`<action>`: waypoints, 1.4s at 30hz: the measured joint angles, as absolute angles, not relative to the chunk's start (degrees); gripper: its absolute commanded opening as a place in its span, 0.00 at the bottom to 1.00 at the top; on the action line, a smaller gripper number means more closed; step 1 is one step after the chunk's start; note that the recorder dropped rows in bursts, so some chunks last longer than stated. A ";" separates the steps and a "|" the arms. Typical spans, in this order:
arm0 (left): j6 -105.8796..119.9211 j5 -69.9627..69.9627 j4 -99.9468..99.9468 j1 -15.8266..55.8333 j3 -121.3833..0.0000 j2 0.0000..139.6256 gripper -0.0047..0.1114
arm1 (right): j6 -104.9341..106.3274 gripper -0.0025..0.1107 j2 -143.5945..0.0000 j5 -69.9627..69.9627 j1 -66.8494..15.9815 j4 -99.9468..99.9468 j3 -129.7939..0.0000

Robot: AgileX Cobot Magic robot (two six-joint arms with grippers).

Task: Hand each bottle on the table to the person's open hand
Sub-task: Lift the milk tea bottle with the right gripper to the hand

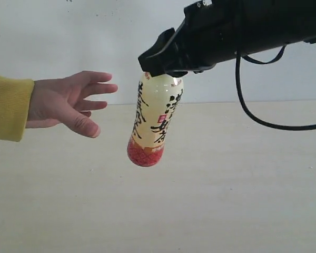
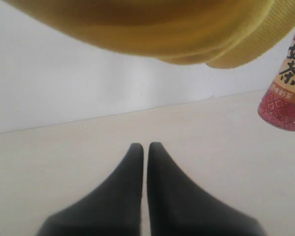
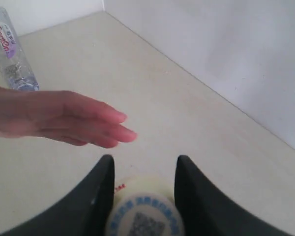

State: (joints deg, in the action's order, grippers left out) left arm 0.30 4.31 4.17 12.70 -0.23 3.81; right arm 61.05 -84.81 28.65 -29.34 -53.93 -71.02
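Note:
My right gripper (image 1: pixel 166 71) is shut on the cap end of the cream-capped tea bottle (image 1: pixel 154 124), which hangs above the table (image 1: pixel 226 200), tilted, red base lowest. From the right wrist its cream cap (image 3: pixel 145 211) sits between the two black fingers (image 3: pixel 101 196). The person's open hand (image 1: pixel 68 103) waits just left of the bottle, not touching it; its fingers (image 3: pixel 78 120) show ahead of the jaws. A taller clear bottle with a pink label (image 3: pixel 12 51) stands on the table beyond the hand. My left gripper (image 2: pixel 145 147) is shut and empty well above the table; the tea bottle's base (image 2: pixel 283 98) shows at its view's edge.
A yellow sleeve (image 1: pixel 8 108) covers the person's arm and fills the top of the left wrist view (image 2: pixel 147 29). A white wall (image 1: pixel 68 37) backs the table. A black cable (image 1: pixel 253 113) loops down from the right arm.

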 measured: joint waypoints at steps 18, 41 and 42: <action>0.30 4.31 4.26 12.70 -0.23 3.81 0.08 | 74.77 0.02 -84.92 23.89 -40.38 -66.41 -77.09; 0.30 4.31 4.26 12.70 -0.23 3.81 0.08 | 72.84 0.66 -84.28 22.62 -40.61 -68.80 -77.57; 0.30 4.31 4.26 12.70 -0.23 3.81 0.08 | 72.84 0.66 -83.81 22.62 -40.61 -68.43 -77.57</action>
State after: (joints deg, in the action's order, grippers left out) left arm 0.30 4.31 4.26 12.70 -0.23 3.81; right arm 72.84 -83.81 22.62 -40.61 -68.43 -77.57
